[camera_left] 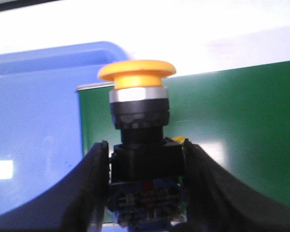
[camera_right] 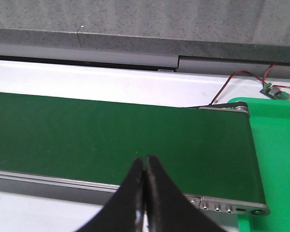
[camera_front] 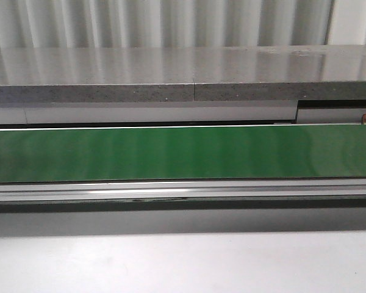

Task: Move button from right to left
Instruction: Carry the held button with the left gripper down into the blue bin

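Note:
In the left wrist view the button (camera_left: 137,104) has a round yellow cap, a silver ring, a black collar and a blue-grey contact block. My left gripper (camera_left: 145,157) is shut on the button's black body, a finger on each side. It is held over the end of the green belt (camera_left: 241,130), beside a blue bin (camera_left: 36,130). In the right wrist view my right gripper (camera_right: 145,162) is shut and empty, its tips together over the near edge of the green belt (camera_right: 111,135). Neither gripper nor the button shows in the front view.
The green conveyor belt (camera_front: 183,152) runs across the front view, with a grey metal rail (camera_front: 183,190) in front and a grey ledge (camera_front: 183,73) behind. In the right wrist view a green tray (camera_right: 275,159) sits past the belt's end, with red and black wires (camera_right: 241,77) and a small circuit board (camera_right: 276,91).

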You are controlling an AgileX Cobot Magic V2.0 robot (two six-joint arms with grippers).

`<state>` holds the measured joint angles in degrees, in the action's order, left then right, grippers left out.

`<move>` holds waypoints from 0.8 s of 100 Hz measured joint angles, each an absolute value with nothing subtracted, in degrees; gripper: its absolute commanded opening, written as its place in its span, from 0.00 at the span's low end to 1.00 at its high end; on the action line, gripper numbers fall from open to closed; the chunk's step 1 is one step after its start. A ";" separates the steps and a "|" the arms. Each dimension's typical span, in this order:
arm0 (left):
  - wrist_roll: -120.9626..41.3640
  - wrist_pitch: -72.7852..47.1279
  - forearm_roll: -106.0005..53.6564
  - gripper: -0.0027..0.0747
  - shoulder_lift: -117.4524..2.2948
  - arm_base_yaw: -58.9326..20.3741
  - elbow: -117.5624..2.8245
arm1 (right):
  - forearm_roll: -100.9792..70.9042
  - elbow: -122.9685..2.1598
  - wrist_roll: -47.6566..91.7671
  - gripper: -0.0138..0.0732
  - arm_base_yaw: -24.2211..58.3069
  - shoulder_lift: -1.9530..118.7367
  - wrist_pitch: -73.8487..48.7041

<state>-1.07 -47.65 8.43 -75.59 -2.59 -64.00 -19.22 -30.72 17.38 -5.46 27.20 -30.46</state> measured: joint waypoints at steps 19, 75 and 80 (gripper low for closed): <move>-11.58 -45.85 -3.36 0.01 -76.72 11.97 -64.00 | -19.22 -30.72 17.38 0.08 -5.46 27.20 -30.46; -14.41 -36.85 -12.59 0.01 -101.66 23.76 -64.00 | -19.22 -30.72 17.38 0.08 -5.46 27.20 -30.46; -14.41 -35.74 -12.69 0.01 -102.53 23.95 -64.00 | -19.22 -30.72 17.38 0.08 -5.46 27.20 -30.46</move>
